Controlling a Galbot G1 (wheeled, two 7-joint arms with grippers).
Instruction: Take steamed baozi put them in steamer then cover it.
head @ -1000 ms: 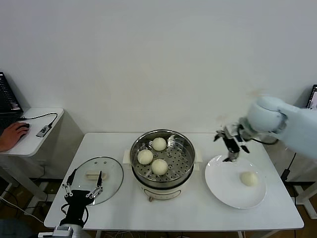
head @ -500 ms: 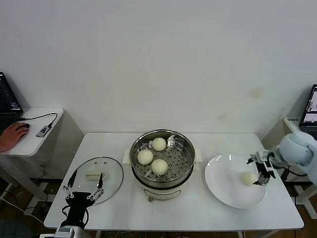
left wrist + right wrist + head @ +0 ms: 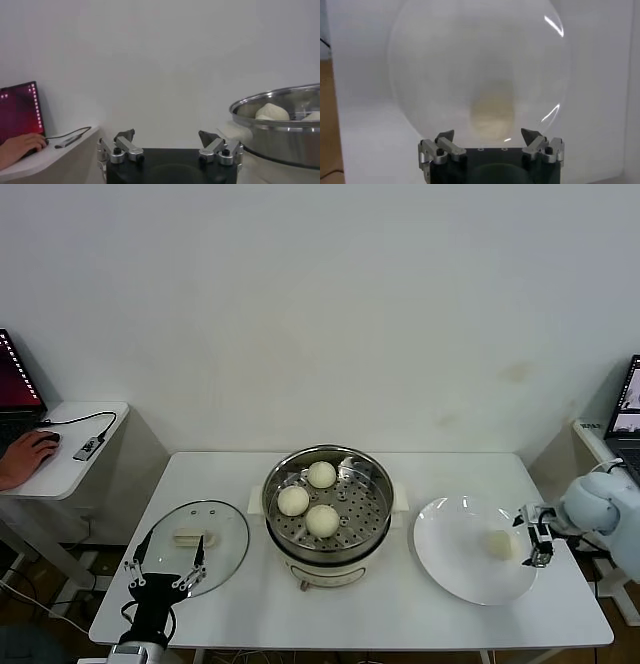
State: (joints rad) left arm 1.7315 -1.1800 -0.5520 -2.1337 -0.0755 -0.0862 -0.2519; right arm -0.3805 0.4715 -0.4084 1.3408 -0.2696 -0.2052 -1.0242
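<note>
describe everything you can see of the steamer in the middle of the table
The steamer is a round, shiny steel pot on a cream-white base with side handles, standing upright at the centre of the white table. Its perforated tray holds three baozi clustered toward the robot's left. It is uncovered: the glass lid lies flat on the table to its left, and a white plate sits to its right. Neither pincer touches it.

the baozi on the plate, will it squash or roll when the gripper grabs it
The last baozi looks smooth and puffy, so it is probably soft and light; a hard pinch could dent it. Its domed shape on the glossy white plate suggests it may slide or roll if nudged sideways. The open right gripper sits beside it, not touching.
</note>
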